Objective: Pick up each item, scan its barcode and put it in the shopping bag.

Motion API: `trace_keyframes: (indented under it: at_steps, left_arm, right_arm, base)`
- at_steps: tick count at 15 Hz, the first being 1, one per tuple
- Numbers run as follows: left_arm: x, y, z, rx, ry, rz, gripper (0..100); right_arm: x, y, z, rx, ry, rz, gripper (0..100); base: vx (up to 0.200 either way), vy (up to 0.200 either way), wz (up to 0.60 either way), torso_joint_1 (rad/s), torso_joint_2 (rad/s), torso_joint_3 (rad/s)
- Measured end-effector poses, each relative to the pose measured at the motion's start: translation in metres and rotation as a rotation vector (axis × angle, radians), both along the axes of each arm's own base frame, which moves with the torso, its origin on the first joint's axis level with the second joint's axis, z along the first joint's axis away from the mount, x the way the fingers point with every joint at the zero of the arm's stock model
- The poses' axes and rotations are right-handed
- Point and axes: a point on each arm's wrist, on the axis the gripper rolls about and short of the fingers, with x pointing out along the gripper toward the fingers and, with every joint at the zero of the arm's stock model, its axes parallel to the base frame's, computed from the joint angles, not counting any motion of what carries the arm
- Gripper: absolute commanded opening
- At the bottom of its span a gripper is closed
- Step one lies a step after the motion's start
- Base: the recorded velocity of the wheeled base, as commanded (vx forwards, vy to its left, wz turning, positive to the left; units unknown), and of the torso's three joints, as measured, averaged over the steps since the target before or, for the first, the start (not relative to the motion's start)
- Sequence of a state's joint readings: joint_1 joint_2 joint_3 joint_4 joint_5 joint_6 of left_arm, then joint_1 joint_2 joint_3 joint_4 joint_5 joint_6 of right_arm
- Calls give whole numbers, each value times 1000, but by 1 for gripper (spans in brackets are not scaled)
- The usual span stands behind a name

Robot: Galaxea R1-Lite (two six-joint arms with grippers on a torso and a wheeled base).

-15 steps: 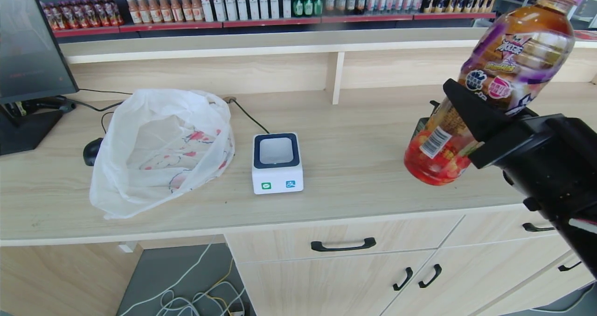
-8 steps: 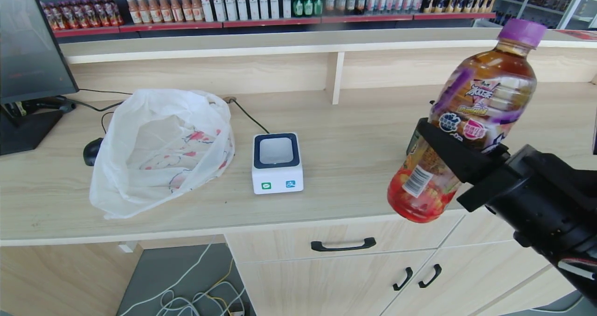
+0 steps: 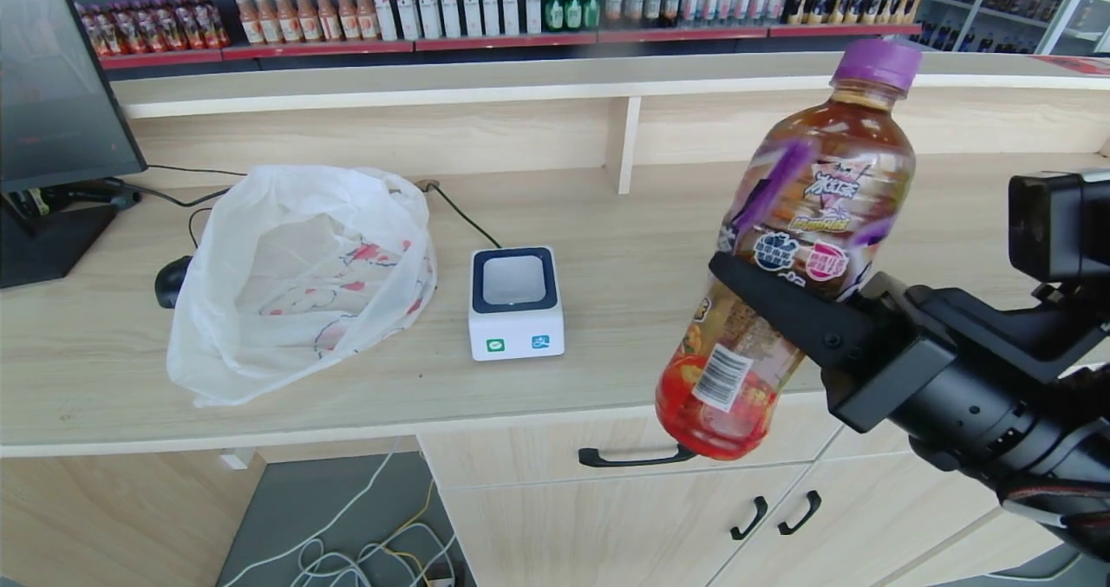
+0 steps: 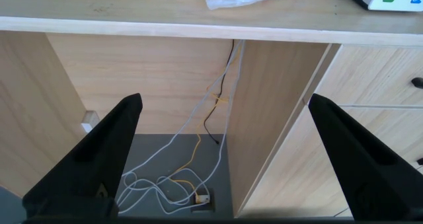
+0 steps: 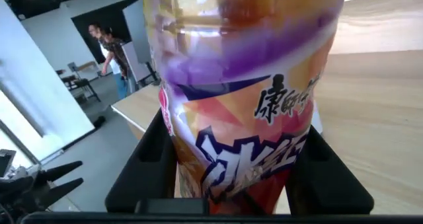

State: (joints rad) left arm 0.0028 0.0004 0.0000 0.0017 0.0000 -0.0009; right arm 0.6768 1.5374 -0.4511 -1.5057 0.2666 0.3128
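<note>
My right gripper point(image 3: 785, 309) is shut on a drink bottle point(image 3: 806, 223) with a purple cap and a purple-orange label, held tilted in the air over the counter's front edge at the right. Its barcode faces up and toward me. In the right wrist view the bottle point(image 5: 244, 98) sits between the black fingers point(image 5: 149, 164). A white scanner box point(image 3: 514, 303) with a dark-framed window stands mid-counter. To its left lies the open white shopping bag point(image 3: 295, 275). My left gripper point(image 4: 225, 164) hangs open below the counter, over a floor with cables.
A monitor point(image 3: 61, 75) on a stand and a black mouse point(image 3: 172, 281) are at the far left of the wooden counter point(image 3: 642, 249). A raised shelf ledge runs along the back. Drawers with black handles point(image 3: 637, 459) lie under the counter.
My right gripper has carried the bottle leftward and down toward the counter's front edge, nearer the scanner. The bag and the scanner have stayed put.
</note>
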Motion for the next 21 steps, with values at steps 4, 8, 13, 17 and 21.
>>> trace_keyframes:
  at_steps: [4, 8, 13, 17, 21]
  left_arm:
    - [0, 0, 0, 0, 0, 0, 100]
    - [0, 0, 0, 0, 0, 0, 100]
    - [0, 0, 0, 0, 0, 0, 100]
    - [0, 0, 0, 0, 0, 0, 100]
    - [0, 0, 0, 0, 0, 0, 100]
  right_arm:
    - [3, 10, 15, 24, -39, 146, 0]
    - [-1, 20, 20, 72, 21, 253, 0]
    - [4, 35, 34, 90, 0, 381, 0]
    - [6, 39, 32, 86, 4, 389, 0]
    - [7, 39, 32, 85, 8, 390, 0]
  base:
    - [0, 0, 0, 0, 0, 0]
    - [0, 0, 0, 0, 0, 0]
    - [0, 0, 0, 0, 0, 0]
    - [0, 0, 0, 0, 0, 0]
    - [0, 0, 0, 0, 0, 0]
